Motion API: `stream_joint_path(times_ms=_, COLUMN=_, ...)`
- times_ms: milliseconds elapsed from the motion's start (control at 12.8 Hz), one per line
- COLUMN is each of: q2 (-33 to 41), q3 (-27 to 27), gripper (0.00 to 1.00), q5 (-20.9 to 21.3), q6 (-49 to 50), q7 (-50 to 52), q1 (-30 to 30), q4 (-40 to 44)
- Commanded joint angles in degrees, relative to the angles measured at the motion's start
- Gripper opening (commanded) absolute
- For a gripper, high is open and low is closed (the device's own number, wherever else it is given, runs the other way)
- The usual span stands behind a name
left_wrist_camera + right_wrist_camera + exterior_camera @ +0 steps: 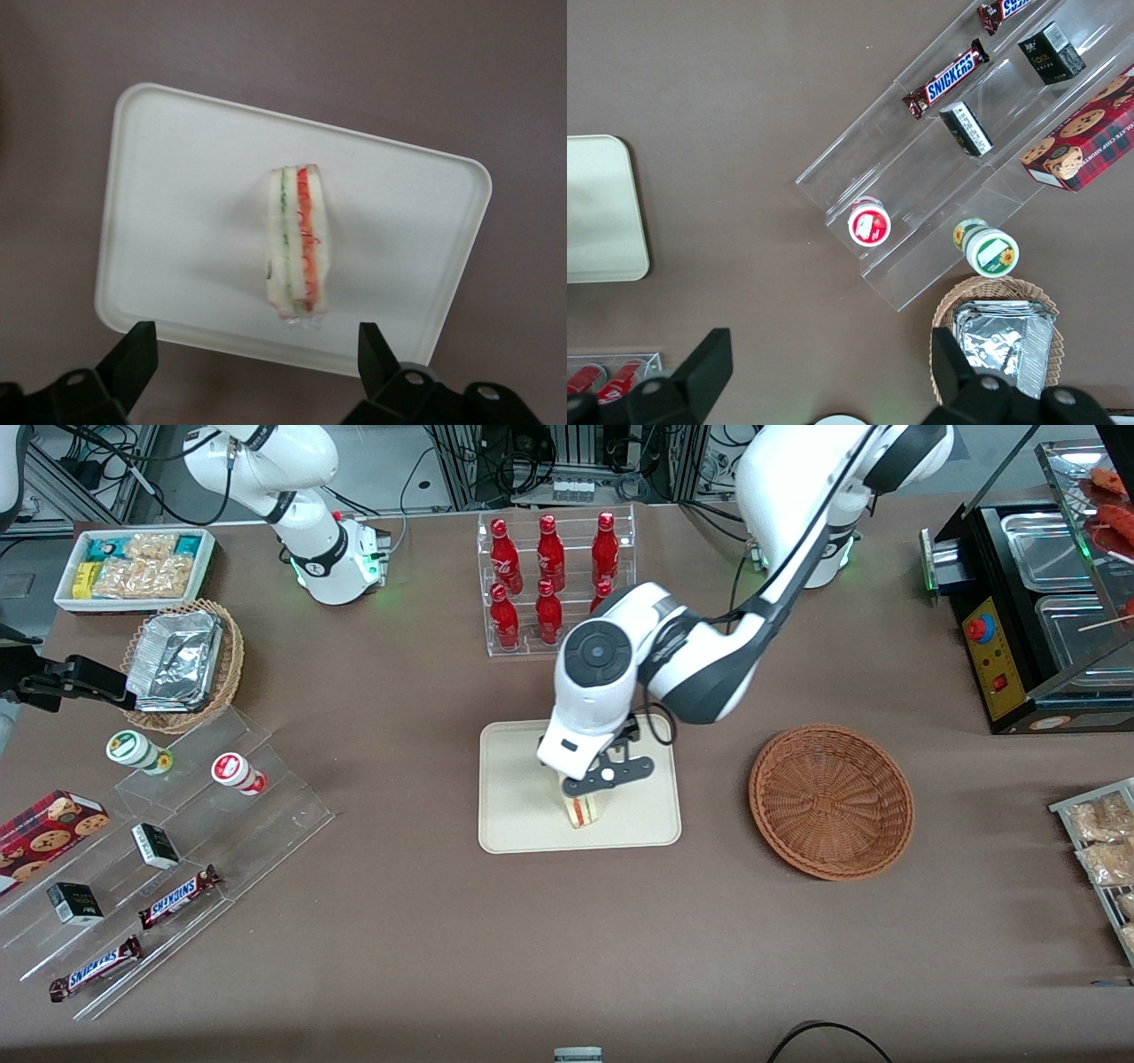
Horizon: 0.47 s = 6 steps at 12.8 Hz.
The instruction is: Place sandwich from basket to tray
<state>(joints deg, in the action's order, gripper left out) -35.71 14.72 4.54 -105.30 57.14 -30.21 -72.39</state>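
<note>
The sandwich (582, 809) (299, 239) stands on edge on the cream tray (514, 797) (177, 195), showing its red, orange and green layers. It sits near the middle of the tray. My left gripper (595, 784) (256, 345) hovers high above the sandwich, open, its black fingers spread wide with nothing between them. The reddish-brown woven basket (831, 802) is empty. It lies beside the tray, toward the working arm's end of the table. The tray's corner (598, 204) also shows in the right wrist view.
A clear rack of red bottles (556, 584) stands farther from the front camera than the tray. A tan foil-filled basket (184, 660), a white snack bin (133, 567) and acrylic steps (168, 841) lie toward the parked arm's end. A black appliance (1036, 602) stands at the working arm's end.
</note>
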Motion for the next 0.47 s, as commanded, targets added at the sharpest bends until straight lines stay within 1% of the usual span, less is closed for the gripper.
stream_joint_path(times_ms=0, q2=3.88, q3=-0.22, gripper=1.00, q5=-0.93, q6=5.52, q7=-5.53, q1=2.77, q4=-1.88)
stream_joint_path(times_ms=78, q2=5.02, q3=-0.04, gripper=1.00, q5=-0.93, q6=7.98, q7=-8.33, q1=5.22, q4=-2.14)
stream_joint_path(times_ms=234, q2=7.22, q3=-0.30, gripper=1.00, q5=-0.15, q6=10.81, q7=-15.18, q1=8.21, q4=-3.80)
stream_joint_path(times_ms=391, q2=10.46, q3=-0.30, gripper=1.00, q5=-0.05, q6=11.00, q7=-15.82, q1=12.69, q4=-8.19)
